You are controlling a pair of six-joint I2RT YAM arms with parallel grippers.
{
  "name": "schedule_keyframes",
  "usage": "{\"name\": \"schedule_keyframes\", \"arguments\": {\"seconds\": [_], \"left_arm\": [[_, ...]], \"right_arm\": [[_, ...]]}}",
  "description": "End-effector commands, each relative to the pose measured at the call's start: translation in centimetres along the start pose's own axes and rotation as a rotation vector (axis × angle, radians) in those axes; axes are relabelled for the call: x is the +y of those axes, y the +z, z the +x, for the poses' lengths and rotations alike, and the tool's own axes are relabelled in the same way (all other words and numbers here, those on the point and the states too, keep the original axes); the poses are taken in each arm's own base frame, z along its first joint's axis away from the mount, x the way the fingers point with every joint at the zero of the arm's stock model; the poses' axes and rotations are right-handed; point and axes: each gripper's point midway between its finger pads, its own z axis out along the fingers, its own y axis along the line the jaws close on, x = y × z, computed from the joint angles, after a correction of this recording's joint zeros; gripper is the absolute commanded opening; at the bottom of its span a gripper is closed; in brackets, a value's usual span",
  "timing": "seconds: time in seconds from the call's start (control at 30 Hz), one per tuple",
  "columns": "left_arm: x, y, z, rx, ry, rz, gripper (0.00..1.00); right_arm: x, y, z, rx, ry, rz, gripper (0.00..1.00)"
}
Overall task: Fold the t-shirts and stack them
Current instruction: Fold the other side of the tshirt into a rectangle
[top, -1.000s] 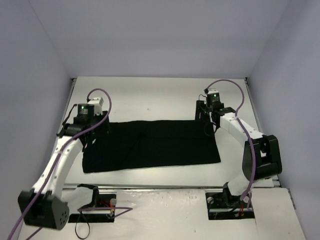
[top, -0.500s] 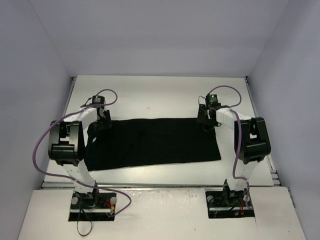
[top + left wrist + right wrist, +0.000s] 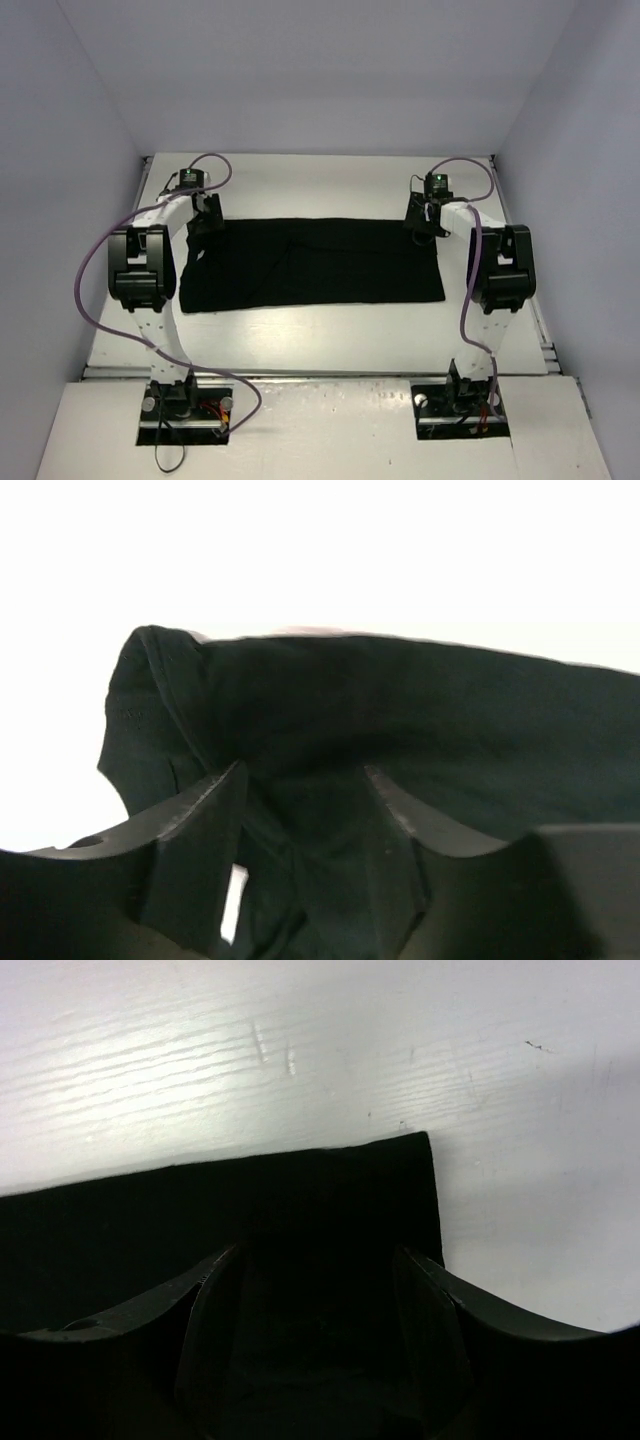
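Observation:
The black t-shirt [image 3: 320, 265] lies as a long folded band across the white table. My left gripper [image 3: 206, 220] is at its far left corner. In the left wrist view, bunched cloth [image 3: 400, 710] rises between the left gripper's [image 3: 304, 770] parted jaws, and a sliver of white shows beside the left finger. My right gripper [image 3: 425, 221] is at the far right corner. The right wrist view shows the right gripper's [image 3: 318, 1252] jaws wide apart over flat cloth [image 3: 200, 1230], whose square corner lies just ahead. No logo shows.
The white table [image 3: 320, 180] runs on past the shirt to the back wall. Grey walls close in on both sides. Purple cables [image 3: 95, 290] loop from both arms. Both arm bases stand at the near edge.
Both arms have folded upright and their grippers have moved toward the far side. The shirt has shifted away from the near edge along with them.

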Motion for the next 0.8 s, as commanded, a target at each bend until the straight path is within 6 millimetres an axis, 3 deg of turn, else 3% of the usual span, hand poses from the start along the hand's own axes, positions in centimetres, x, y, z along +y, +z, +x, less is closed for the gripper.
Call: {"name": "schedule_keyframes", "arguments": {"seconds": [0.0, 0.1, 0.2, 0.37, 0.77], "left_arm": [[-7.1, -10.6, -4.7, -0.223, 0.185, 0.227, 0.48], [-11.3, -12.5, -2.4, -0.219, 0.293, 0.331, 0.48], [-13.6, -11.7, -0.3, -0.171, 0.366, 0.365, 0.47], [-14.5, -8.6, 1.8, -0.063, 0.401, 0.379, 0.41], [-13.3, -3.8, 5.1, 0.066, 0.399, 0.305, 0.41]], "right_arm": [[2.5, -7.2, -5.5, -0.179, -0.069, -0.093, 0.58], [3.4, -10.7, -6.1, -0.234, -0.072, -0.158, 0.59], [4.0, -12.4, -5.4, -0.246, -0.066, -0.201, 0.59], [4.7, -14.4, -3.8, -0.25, -0.073, -0.256, 0.6], [6.2, -14.8, 0.9, -0.189, -0.106, -0.302, 0.6]]}}
